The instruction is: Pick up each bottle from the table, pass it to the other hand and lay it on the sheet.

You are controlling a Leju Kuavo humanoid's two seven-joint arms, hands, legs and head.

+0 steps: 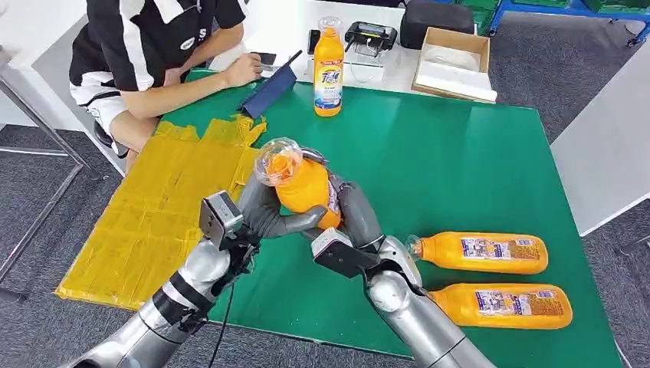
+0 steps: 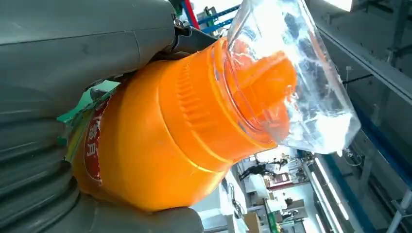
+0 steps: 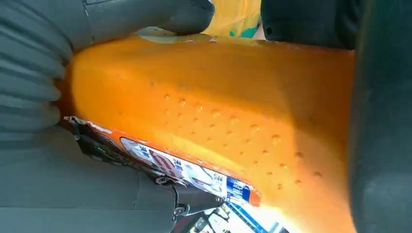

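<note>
Orange bottle with clear cap sits above the green table, gripped from both sides: left hand wrapped around its upper shoulder, right hand closed on the opposite side; cap tilted toward the yellow sheet; two more orange bottles lie on their sides at the right; a fourth bottle stands upright at the far edge; seated person at far left.
</note>
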